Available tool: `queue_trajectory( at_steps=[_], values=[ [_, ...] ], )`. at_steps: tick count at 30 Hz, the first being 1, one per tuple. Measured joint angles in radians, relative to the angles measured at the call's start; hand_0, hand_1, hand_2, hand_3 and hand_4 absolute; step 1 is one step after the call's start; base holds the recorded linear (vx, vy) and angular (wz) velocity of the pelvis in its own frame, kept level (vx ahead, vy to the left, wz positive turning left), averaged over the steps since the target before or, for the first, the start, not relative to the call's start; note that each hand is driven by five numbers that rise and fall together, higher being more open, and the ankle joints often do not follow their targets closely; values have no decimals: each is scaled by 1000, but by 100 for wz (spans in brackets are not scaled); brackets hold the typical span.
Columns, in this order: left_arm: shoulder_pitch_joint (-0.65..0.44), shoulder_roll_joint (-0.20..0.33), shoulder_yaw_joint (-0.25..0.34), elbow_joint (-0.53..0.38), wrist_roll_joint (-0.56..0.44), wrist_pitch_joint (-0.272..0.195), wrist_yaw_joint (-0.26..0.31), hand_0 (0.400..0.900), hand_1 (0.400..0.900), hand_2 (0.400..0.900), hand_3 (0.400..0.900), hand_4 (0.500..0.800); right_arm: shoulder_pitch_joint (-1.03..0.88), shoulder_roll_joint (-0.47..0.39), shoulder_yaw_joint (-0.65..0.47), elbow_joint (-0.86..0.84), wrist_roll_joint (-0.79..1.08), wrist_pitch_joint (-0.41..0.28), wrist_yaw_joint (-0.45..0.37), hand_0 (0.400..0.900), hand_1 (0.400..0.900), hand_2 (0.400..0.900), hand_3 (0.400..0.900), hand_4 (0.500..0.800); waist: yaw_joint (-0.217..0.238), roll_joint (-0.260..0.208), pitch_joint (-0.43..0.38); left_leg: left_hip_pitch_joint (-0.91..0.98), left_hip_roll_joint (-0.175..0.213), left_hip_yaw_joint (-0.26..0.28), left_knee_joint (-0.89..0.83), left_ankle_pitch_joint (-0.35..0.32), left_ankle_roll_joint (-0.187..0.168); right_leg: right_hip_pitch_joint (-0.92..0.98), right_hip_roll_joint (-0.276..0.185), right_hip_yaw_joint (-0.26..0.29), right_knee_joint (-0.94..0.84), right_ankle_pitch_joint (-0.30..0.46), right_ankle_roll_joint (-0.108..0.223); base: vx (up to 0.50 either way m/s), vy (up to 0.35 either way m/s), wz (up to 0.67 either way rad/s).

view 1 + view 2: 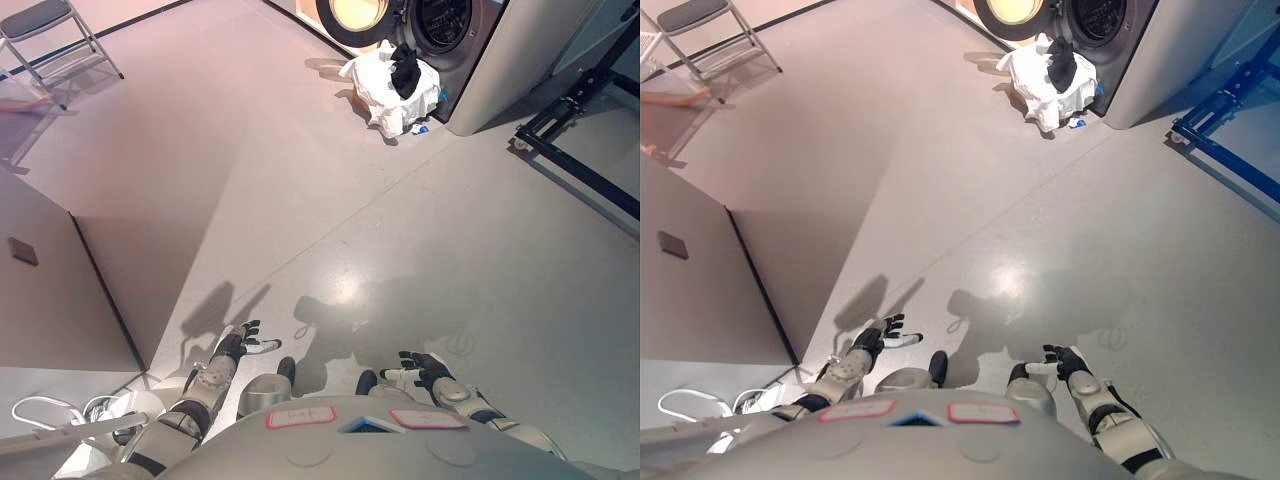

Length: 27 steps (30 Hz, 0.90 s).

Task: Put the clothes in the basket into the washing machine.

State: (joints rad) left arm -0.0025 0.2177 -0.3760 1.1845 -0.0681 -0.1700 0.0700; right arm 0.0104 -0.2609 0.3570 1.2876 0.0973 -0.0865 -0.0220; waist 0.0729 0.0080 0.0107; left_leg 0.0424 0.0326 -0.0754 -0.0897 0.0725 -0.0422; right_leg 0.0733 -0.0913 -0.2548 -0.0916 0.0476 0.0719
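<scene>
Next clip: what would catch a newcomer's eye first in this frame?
First, the white basket heaped with white and black clothes, far ahead on the floor right in front of the washing machine, whose round door stands open. Then the robot's own empty hands low in the view, left hand and right hand, fingers spread. A folding chair stands at upper left.

- I see the basket on the floor far ahead, heaped with white clothes and one black garment on top.
- It sits just before the washing machine, whose round door stands open.
</scene>
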Motion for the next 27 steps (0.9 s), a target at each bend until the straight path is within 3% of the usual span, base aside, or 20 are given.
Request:
queue_trajectory(
  at_steps=[12,27],
  values=[
    [2,-2,1,30,0,15,-35,900,900,900,900,800,4,0,0,6,-1,1,6,900,900,900,900,800,-1,-1,0,0,0,4,-1,-1,1,-3,0,5,1,0,0,10,5,-2],
    [3,-2,21,46,0,15,-38,900,900,900,900,800,7,0,1,6,-5,4,11,900,900,900,900,800,-1,-11,-13,4,-2,31,-1,-6,3,-16,-1,33,2,0,0,13,31,-8]
  ],
)
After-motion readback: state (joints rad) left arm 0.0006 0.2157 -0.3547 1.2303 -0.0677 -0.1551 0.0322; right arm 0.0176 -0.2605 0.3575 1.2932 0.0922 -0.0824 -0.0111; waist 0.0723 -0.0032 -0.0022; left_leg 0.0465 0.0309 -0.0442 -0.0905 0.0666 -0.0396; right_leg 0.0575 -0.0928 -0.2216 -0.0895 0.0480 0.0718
